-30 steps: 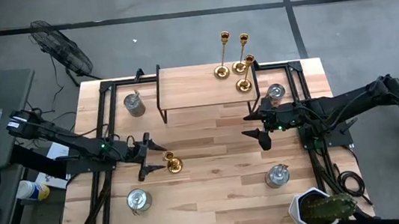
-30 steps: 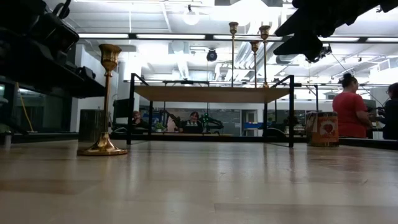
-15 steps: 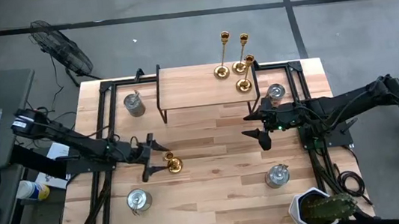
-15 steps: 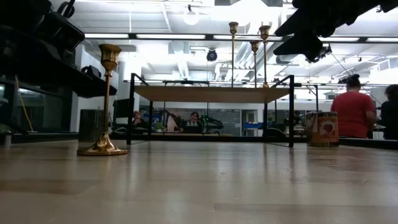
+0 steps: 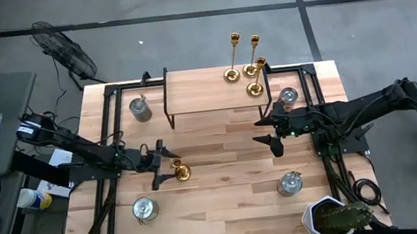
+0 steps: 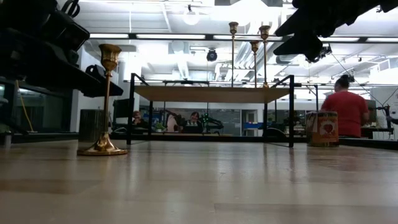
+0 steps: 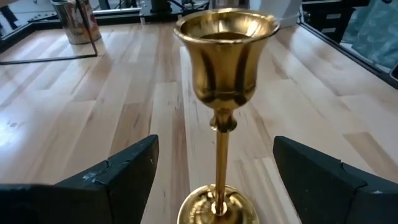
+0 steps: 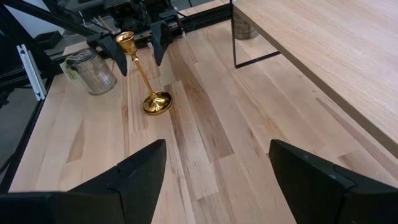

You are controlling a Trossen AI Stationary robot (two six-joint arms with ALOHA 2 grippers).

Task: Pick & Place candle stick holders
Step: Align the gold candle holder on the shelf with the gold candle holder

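Note:
One gold candle stick holder (image 5: 179,170) stands upright on its round base on the table's left half; it also shows in the low view (image 6: 106,102), the left wrist view (image 7: 224,93) and the right wrist view (image 8: 144,78). My left gripper (image 5: 160,163) is open, level, with a finger on either side of the stem, touching nothing. Three more gold holders (image 5: 249,69) stand on the raised wooden shelf (image 5: 213,89) at the far right. My right gripper (image 5: 268,135) is open and empty above the table's right half.
Silver-grey lidded jars stand at far left (image 5: 140,109), near left (image 5: 145,209), far right (image 5: 288,96) and near right (image 5: 289,182). The shelf's black frame (image 5: 168,106) stands at the far middle. A white pot with a plant (image 5: 334,217) sits at the near right corner.
My left gripper has moved toward the table's right edge, closing in on the lone candle stick holder until its open fingers stand either side of the stem. The holder has stayed in place.

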